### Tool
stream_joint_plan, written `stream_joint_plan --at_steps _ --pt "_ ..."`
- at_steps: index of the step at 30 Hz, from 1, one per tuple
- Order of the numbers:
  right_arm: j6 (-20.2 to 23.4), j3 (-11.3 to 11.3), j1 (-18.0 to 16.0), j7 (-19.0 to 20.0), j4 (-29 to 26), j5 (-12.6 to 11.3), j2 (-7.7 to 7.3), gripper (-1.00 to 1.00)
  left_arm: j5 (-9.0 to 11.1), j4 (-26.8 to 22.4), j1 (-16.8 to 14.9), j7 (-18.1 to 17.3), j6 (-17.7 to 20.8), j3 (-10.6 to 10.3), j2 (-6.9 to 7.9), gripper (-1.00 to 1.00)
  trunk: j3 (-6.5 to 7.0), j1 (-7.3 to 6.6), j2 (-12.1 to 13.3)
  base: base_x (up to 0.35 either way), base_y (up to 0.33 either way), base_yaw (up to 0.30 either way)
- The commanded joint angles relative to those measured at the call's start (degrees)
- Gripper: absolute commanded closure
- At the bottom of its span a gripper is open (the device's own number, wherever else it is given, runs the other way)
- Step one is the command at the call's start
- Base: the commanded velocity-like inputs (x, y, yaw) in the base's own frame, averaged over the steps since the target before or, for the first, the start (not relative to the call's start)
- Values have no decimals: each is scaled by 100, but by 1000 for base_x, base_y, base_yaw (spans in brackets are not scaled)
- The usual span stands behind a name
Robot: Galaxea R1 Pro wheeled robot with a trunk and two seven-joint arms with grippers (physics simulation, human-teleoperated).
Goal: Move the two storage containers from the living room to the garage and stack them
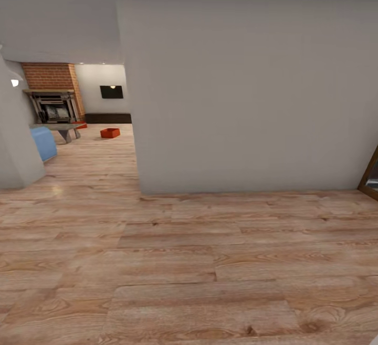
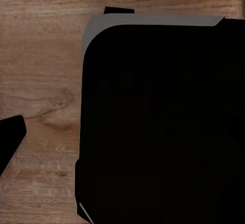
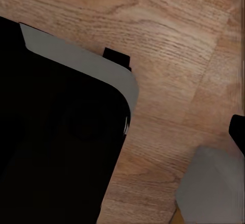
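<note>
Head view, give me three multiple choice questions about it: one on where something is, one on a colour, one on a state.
1. Where does the orange-red container sit?
A. On the plank floor in the far room, through the opening at the left
B. Against the grey wall right in front
C. On top of the low table

2. What colour is the seat at the left edge, nearer than the low table?
A. Green
B. Light blue
C. Black

3. What state is the wall TV in?
A. Showing a bright picture
C. Lying on the floor
B. Dark, mounted on the wall

Answers:
1. A, it rests on the wood floor beyond the wall corner, below the TV.
2. B, the sofa is plainly light blue.
3. B, its screen is black and it hangs above a dark low bench.
</note>
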Motion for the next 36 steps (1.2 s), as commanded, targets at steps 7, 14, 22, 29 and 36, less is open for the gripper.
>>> stream_joint_plan --at_steps 7,14,22,29,36 --pt "-34 49 -6 -1 16 -68 -2 -100 47 0 -1 -7 -12 1 0 -100 -5 3 -2 322 0 0" --pt "-34 49 -6 -1 16 -80 -3 -100 47 -1 -1 -7 -12 1 0 -100 -5 3 -2 322 0 0" --pt "-34 49 -6 -1 16 -89 0 -100 47 -3 -1 -7 -12 1 0 -100 -5 3 -2 322 0 2" --pt "-34 49 -6 -1 16 -74 -2 -100 47 -2 -1 -7 -12 1 0 -100 -5 3 -2 322 0 173" --pt "-34 49 -6 -1 18 -72 -3 -100 47 -1 -1 -7 -13 1 0 -100 -5 3 -2 322 0 264"
